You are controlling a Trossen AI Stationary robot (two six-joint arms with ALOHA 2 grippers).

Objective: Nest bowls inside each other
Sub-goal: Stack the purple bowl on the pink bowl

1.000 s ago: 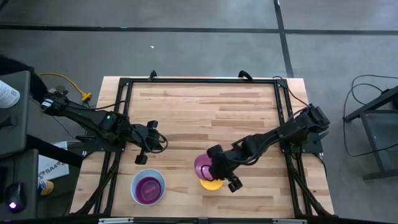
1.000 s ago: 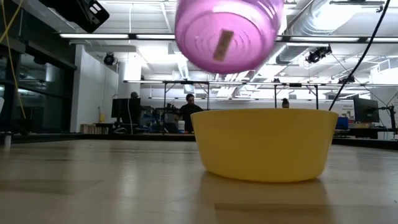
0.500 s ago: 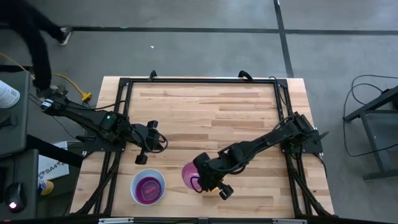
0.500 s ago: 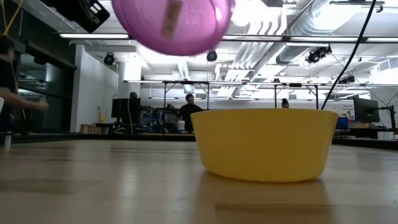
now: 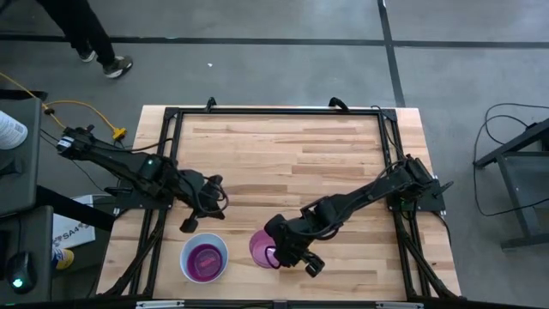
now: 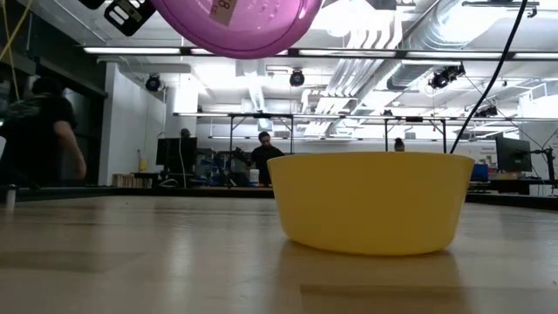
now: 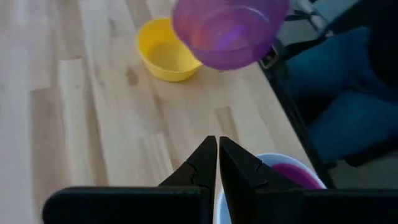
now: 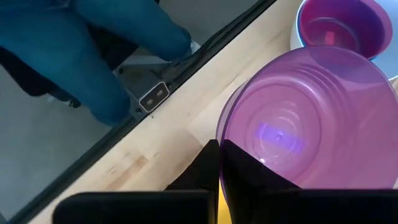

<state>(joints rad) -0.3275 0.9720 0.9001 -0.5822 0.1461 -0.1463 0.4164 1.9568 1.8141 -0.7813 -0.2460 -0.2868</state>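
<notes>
A purple bowl [image 5: 262, 248] hangs in the air, with my right gripper [image 5: 276, 252] shut on it. It hangs between the yellow bowl [image 7: 164, 57] and a nested stack [image 5: 204, 258]: white outside, a blue rim [image 8: 297, 38] within, magenta inside. The yellow bowl rests on its base on the table [image 6: 370, 201]; my right arm hides it in the high view. The low view shows the purple bowl's underside [image 6: 235, 24], well above the table. My left gripper [image 7: 217, 147] is shut with nothing in it and hovers just beyond the stack, toward the far edge [image 5: 191, 221]. My right gripper pinches the purple bowl's rim [image 8: 227, 140] between its two fingers, on the side toward the table's right edge. The fingers slant down from the right. The bowl is lifted clear of the table, mouth up and a little tilted.
A black frame [image 5: 274, 112] runs round the wooden table. A person in blue trousers [image 8: 93, 50] sits close to the table's near edge. Another person walks beyond the far left corner [image 5: 90, 34]. The far half of the table shows bare wood.
My right gripper has carried the purple bowl from above the yellow bowl toward the table's left and near edges, part of the way to the nested stack. It has rolled its wrist and raised the bowl somewhat. My left gripper has tipped a little in place.
</notes>
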